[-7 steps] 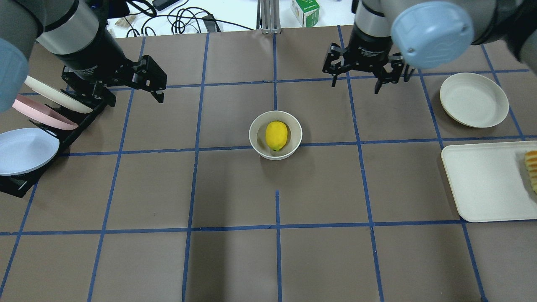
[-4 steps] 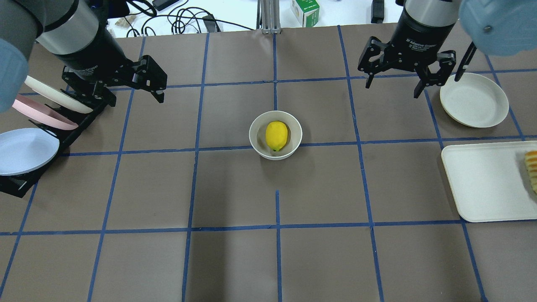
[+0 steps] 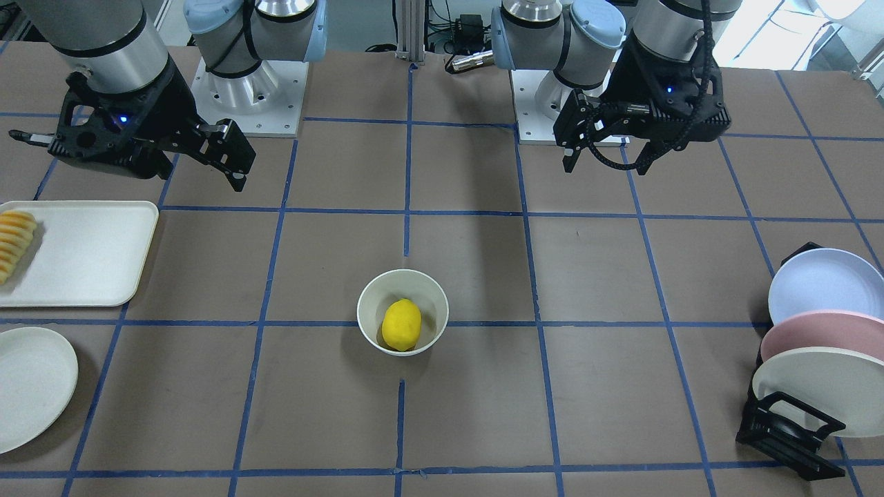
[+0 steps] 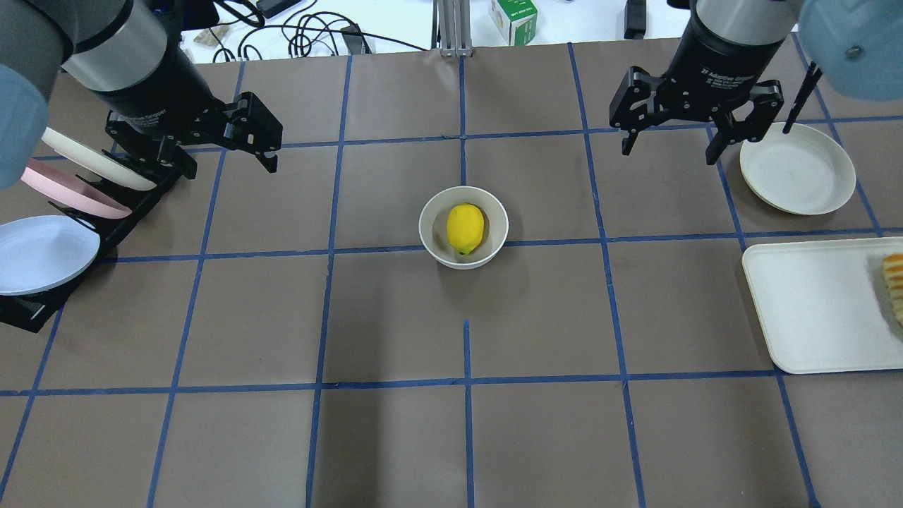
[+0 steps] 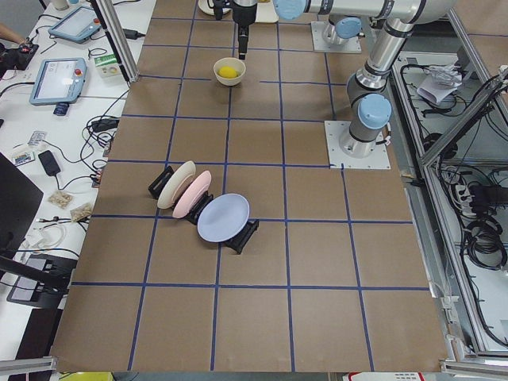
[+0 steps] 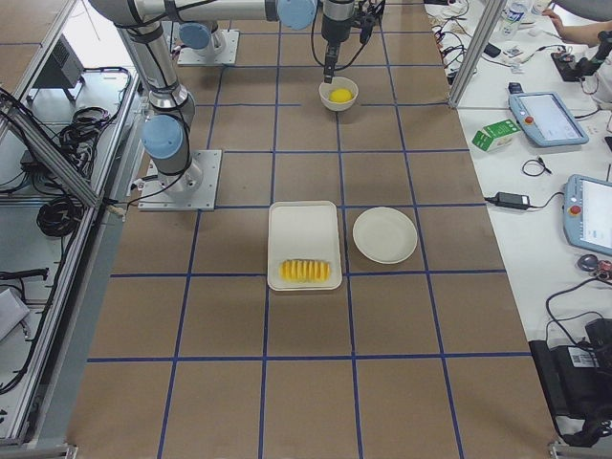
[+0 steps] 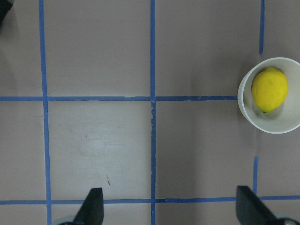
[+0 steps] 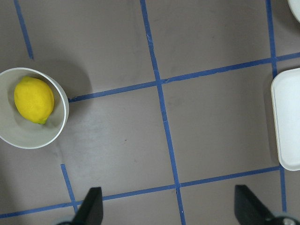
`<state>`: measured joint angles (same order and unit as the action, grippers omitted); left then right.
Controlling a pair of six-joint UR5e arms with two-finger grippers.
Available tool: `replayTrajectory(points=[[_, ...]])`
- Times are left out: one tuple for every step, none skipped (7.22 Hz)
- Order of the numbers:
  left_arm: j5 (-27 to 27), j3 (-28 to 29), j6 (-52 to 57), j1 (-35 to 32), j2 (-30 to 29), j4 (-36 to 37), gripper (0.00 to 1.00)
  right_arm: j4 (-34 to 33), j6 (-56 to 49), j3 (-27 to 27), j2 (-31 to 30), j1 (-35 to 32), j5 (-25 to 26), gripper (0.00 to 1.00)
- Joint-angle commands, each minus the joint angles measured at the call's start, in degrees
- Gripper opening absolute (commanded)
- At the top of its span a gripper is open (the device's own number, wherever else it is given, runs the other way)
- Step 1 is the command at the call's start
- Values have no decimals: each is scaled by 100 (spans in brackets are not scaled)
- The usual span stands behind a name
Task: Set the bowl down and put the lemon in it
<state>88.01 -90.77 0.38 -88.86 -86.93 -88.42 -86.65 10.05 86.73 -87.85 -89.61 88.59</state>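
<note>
Backed off sideways over the last second with the right gripper [image 4: 667, 155], spread and empty like the left gripper [image 4: 229, 169], leaving the lemon [image 4: 465, 227] in the bowl [image 4: 425, 227] well apart between both, so likely finished.

The small round off-white bowl [image 4: 495, 222] had a lightly glossy inside, and the bright yellow oval lemon [image 4: 465, 227] in it looked smooth-skinned. The desk's matt brown paper cover [image 4: 395, 437] was crossed by smooth blue tape lines [image 4: 466, 353].

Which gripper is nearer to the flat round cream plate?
Right. The right gripper hangs beside the flat round cream plate; the left gripper is far across the table, by the black plate rack.
</note>
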Motion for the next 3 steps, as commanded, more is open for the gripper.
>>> replayTrajectory(points=[[-3, 6, 6, 0, 0, 0, 100, -10, -3, 2, -4, -12, 1, 100], [-3, -3, 6, 0, 0, 0, 100, -10, -12, 2, -4, -4, -17, 100], [-3, -3, 6, 0, 0, 0, 100, -10, -12, 2, -4, 5, -8, 100]])
